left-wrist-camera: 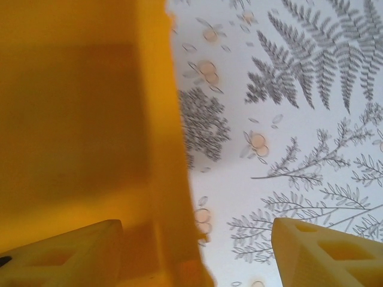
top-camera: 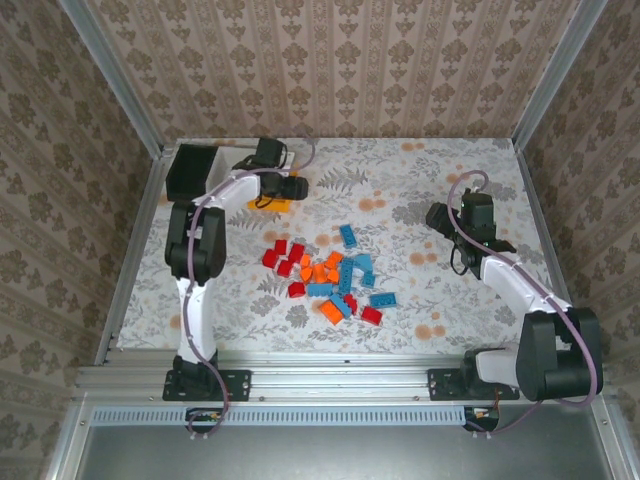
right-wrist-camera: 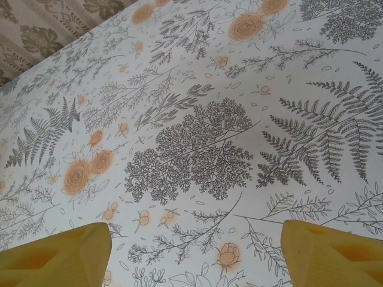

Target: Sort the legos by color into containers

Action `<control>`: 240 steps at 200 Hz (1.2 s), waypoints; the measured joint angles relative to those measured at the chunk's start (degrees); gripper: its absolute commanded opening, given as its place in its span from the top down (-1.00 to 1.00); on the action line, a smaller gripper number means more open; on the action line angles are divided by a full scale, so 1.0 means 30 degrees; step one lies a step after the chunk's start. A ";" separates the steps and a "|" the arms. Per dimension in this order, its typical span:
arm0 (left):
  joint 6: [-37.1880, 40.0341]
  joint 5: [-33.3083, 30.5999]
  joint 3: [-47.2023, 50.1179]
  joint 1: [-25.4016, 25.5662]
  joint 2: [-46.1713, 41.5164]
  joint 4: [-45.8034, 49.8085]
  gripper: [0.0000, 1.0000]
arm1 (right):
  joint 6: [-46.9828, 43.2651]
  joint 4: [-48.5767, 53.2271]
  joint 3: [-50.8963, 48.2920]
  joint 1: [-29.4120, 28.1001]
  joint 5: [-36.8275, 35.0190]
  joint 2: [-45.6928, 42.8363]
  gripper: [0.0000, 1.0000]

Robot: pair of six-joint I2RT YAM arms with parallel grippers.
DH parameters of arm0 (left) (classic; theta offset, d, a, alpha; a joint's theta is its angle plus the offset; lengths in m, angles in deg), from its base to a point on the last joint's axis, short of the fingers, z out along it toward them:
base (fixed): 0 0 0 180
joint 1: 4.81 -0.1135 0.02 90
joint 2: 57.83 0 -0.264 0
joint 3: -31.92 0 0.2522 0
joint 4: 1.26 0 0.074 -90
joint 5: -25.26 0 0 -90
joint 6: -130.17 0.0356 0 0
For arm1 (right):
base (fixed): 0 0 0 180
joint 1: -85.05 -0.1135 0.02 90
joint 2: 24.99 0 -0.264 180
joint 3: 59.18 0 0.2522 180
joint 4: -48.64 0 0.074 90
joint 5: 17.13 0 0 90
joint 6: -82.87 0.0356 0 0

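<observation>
Left end effector (left-wrist-camera: 196, 230) has its two yellow fingers (left-wrist-camera: 66, 254) apart, astride one side wall of the orange-yellow bin (left-wrist-camera: 167, 149). One finger is inside the bin and the other is outside over the surface (top-camera: 420, 180). As far as I can see, neither presses the wall and nothing is held. From overhead, that bin sits at the far left, near a black bin (top-camera: 190, 172), with my left arm reaching across to them. My right end effector (right-wrist-camera: 194, 226) is spread wide and empty, hanging over bare print on the right side, well apart from the legos (top-camera: 325, 275). The legos lie in a loose heap of red, orange and blue bricks at the middle of the surface, many touching one another. I judge them light, rigid and smooth, so likely to skid or flip if nudged. The safest hold looks like a pinch across two flat sides of a brick at the heap's edge, not over the studs. The bin looks light and thin-walled, so it could slide or tip if its wall is nipped. A pale sheet printed with grey ferns and peach flowers covers the surface. Walls (top-camera: 330, 70) of beige damask paper enclose it on three sides, with a metal frame (top-camera: 340, 380) along the near edge.
</observation>
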 measured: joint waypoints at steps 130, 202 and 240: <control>-0.4240 0.4262 -0.8597 0.7074 0.5413 -0.1443 -0.65 | 0.0197 -0.0022 0.0597 -0.0262 0.0539 0.1705 -0.48; -0.4393 0.5559 -0.1005 0.5843 -0.1974 -0.3512 -0.73 | -0.0641 0.1166 0.4539 -0.1807 0.0554 0.5202 -0.53; -0.4692 0.4823 0.4983 0.3402 -0.9071 -0.4816 -0.87 | -0.2251 0.2798 1.0717 -0.2805 0.1173 0.9617 -0.57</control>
